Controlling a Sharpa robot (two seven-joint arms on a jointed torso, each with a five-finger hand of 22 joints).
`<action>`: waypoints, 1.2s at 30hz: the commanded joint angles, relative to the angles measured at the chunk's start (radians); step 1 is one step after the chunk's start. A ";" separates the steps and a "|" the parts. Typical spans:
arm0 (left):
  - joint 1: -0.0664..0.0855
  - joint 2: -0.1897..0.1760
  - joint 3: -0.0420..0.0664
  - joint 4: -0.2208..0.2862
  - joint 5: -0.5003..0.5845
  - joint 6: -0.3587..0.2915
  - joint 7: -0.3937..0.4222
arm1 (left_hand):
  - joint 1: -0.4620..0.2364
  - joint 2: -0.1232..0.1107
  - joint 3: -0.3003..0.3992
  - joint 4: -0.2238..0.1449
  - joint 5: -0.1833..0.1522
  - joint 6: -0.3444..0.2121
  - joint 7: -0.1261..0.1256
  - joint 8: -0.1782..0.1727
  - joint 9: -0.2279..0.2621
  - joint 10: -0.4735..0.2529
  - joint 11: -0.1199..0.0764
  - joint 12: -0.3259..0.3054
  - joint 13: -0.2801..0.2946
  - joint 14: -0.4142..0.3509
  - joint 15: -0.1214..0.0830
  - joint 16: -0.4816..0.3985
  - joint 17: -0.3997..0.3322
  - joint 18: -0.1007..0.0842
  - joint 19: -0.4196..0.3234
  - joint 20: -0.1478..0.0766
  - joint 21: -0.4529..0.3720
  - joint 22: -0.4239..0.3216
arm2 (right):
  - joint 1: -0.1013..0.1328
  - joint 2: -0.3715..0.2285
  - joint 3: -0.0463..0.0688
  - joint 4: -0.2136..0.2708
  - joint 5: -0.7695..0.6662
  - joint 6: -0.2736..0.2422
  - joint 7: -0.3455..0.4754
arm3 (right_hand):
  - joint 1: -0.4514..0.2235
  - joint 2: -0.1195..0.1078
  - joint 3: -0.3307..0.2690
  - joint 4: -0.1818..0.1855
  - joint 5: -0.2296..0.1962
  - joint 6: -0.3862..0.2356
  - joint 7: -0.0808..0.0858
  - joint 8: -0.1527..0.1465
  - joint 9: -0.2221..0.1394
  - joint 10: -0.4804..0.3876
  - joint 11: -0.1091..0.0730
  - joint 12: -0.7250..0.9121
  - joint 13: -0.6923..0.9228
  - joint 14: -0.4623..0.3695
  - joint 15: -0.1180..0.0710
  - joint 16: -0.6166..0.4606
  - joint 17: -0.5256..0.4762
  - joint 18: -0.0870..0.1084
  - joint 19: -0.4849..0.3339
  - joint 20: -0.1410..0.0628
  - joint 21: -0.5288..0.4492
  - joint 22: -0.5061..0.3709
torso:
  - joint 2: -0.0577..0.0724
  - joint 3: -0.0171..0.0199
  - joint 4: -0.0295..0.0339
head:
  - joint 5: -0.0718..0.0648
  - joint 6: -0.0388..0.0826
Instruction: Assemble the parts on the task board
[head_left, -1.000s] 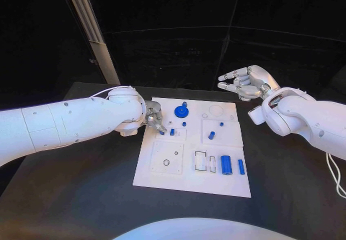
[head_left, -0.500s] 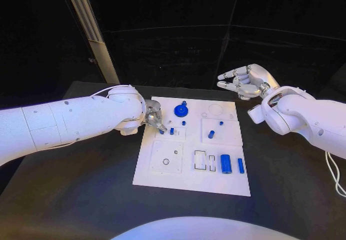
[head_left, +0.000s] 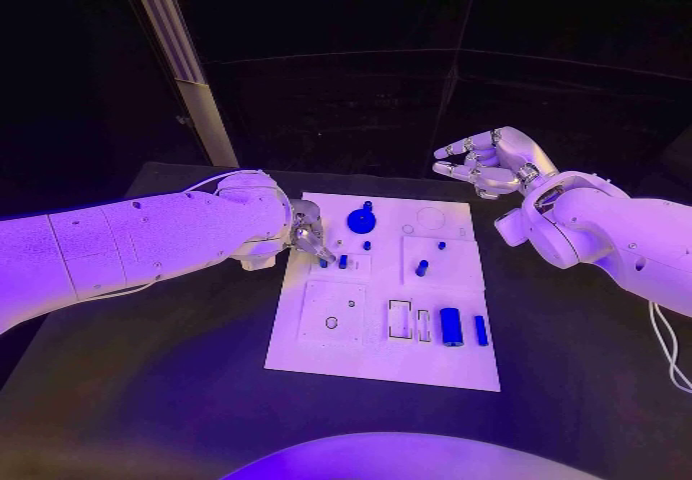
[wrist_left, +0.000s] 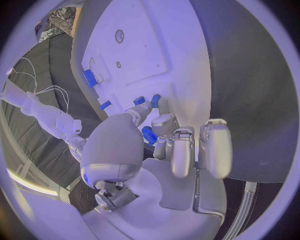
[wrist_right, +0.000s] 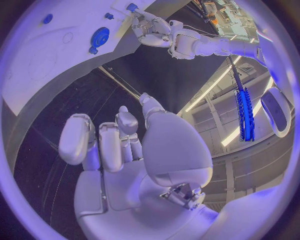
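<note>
- Two hands share the work unevenly; the left hand (head_left: 306, 235) is down at the task board (head_left: 387, 366), at its left edge toward the far end, while the right hand (head_left: 483, 163) hangs in the air beyond the board's far right corner, well apart from it
- In the left wrist view the left hand (wrist_left: 165, 135) has its fingertips (wrist_left: 152, 106) bunched together over a small blue part (wrist_left: 149, 135); it looks pinched between them, though whether it is fully gripped or only pressed I judge rather than see
- The right hand holds nothing; its fingers are curled in toward the thumb, palm toward the board
- Several parts sit on the board: a round blue gear (head_left: 362, 222) at the far end; a small blue peg (head_left: 421, 268) on the right-hand square plate; a blue cylinder (head_left: 451, 327) and a slim blue bar (head_left: 480, 330) side by side near the right edge
- Done so far, as I read it: little that can be confirmed; the gear may be seated, but I cannot tell
- Left to do: the two rectangular slots (head_left: 400, 319) beside the cylinder look unfilled; the hole (head_left: 332, 323) in the near-left plate looks open; the cylinder and bar seem to lie loose; so most of the assembly appears to remain
</note>
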 joint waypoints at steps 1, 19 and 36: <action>0.000 0.002 -0.001 -0.005 0.006 0.017 -0.018 | -0.013 -0.003 -0.011 0.006 -0.003 0.002 0.008 0.007 0.000 0.000 -0.001 0.004 0.001 0.102 -0.007 0.003 0.263 -0.009 0.048 -0.005 0.005 0.106 | 0.002 0.001 0.001 0.003 0.004 0.003 0.011 | 0.001 0.009 -0.005 0.001 0.003 -0.001 -0.004 0.005 0.001 -0.005 0.000 -0.006 -0.001 0.043 0.001 -0.004 -0.001 0.010 -0.005 0.000 -0.007 -0.001 | 0.000 -0.0001 -0.0002 | -0.001 0.000; -0.001 0.001 -0.001 -0.016 0.006 0.002 -0.016 | -0.065 -0.024 -0.140 0.065 -0.008 0.004 0.011 0.013 0.002 -0.003 0.001 0.002 -0.003 0.102 -0.007 0.003 0.263 -0.008 0.046 -0.005 0.002 0.105 | 0.002 0.000 0.001 0.002 0.006 0.001 0.011 | 0.001 0.009 -0.005 0.001 0.003 -0.001 -0.004 0.005 0.001 -0.005 0.000 -0.006 -0.001 0.043 0.001 -0.004 -0.001 0.010 -0.005 0.000 -0.007 -0.001 | 0.000 -0.0012 0.0006 | -0.004 0.000; 0.001 -0.045 0.001 0.001 0.208 -0.222 0.174 | -0.007 0.032 -0.329 0.139 0.017 -0.132 0.062 -0.049 -0.031 -0.202 0.045 -0.213 -0.300 0.096 0.022 -0.009 0.245 0.034 -0.028 0.015 -0.168 -0.079 | 0.002 -0.001 0.001 -0.001 0.007 0.001 0.011 | 0.001 0.010 -0.006 0.001 0.003 -0.001 -0.004 0.005 0.001 -0.005 0.000 -0.007 -0.001 0.043 0.001 -0.004 -0.001 0.010 -0.005 0.000 -0.007 -0.002 | -0.001 -0.0005 0.0020 | -0.009 0.001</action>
